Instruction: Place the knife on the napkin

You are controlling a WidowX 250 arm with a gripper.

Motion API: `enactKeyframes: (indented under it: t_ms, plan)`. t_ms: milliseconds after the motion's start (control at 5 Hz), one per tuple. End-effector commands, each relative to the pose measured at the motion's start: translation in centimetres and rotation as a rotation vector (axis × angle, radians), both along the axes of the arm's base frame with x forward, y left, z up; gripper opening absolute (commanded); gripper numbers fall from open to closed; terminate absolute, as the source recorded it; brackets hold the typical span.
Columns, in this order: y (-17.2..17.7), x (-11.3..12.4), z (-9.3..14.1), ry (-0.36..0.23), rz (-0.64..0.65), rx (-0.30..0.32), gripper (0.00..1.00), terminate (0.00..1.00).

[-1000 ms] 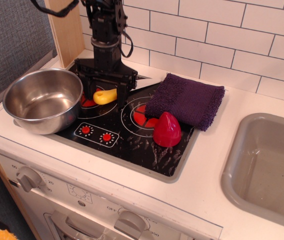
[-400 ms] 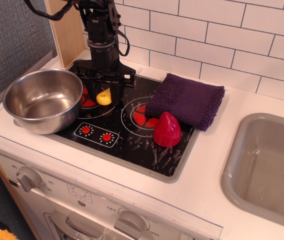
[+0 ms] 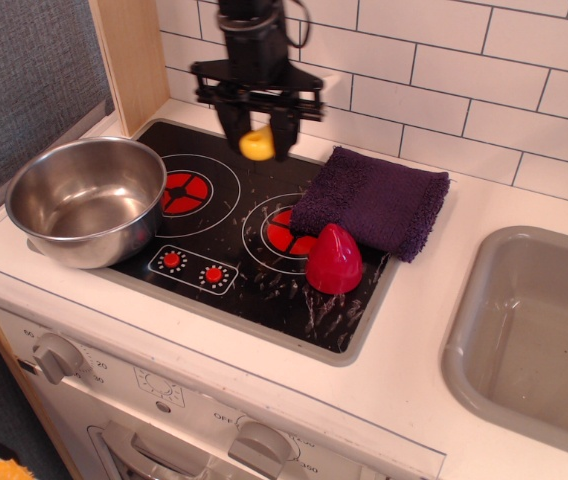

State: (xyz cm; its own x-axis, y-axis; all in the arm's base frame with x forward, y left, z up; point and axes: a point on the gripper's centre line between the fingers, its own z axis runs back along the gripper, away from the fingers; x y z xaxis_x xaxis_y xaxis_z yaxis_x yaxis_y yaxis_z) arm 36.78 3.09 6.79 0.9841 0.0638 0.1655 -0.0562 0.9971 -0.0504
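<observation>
White toy-kitchen counter [image 3: 434, 330], inset black stovetop [image 3: 254, 270] carrying steel bowl [image 3: 84, 200], folded purple terry napkin [image 3: 374, 198], red cone toy [image 3: 334, 260]

The stovetop [image 3: 214, 235] sat set into the counter [image 3: 434, 330], with a bowl [image 3: 86, 200] on its left edge and the napkin [image 3: 374, 198] over its back right corner. A cone toy [image 3: 334, 260] stood in front of the napkin, touching it. The sink [image 3: 529, 340] lay far right. The gripper [image 3: 257, 140] hung above the stovetop's back, left of the napkin, clasping the knife [image 3: 257, 144].
</observation>
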Motion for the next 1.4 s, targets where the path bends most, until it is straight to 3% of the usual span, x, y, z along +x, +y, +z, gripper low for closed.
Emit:
enactKeyframes:
  t_ms: [0,200,400,600,800,1000,1200]
  plan:
    - [-4.3,0.5,1.9,-0.035,-0.071,-0.013,0.00,0.00]
    - [-5.8,0.2,0.4,0.014,-0.086,-0.025,0.00,0.00]
    - [-6.1,0.0,0.0,0.051,-0.070,-0.013,1.00,0.00]
    - [-5.9,-0.1,0.1,0.056,-0.048,-0.007,1.00,0.00]
    - [-5.3,-0.9,1.9,0.025,-0.054,0.054,1.00,0.00]
    - [-3.4,-2.5,5.0,0.062,-0.095,0.168,1.00,0.00]
    - [-1.9,-3.0,4.4,0.084,-0.149,0.151,1.00,0.00]
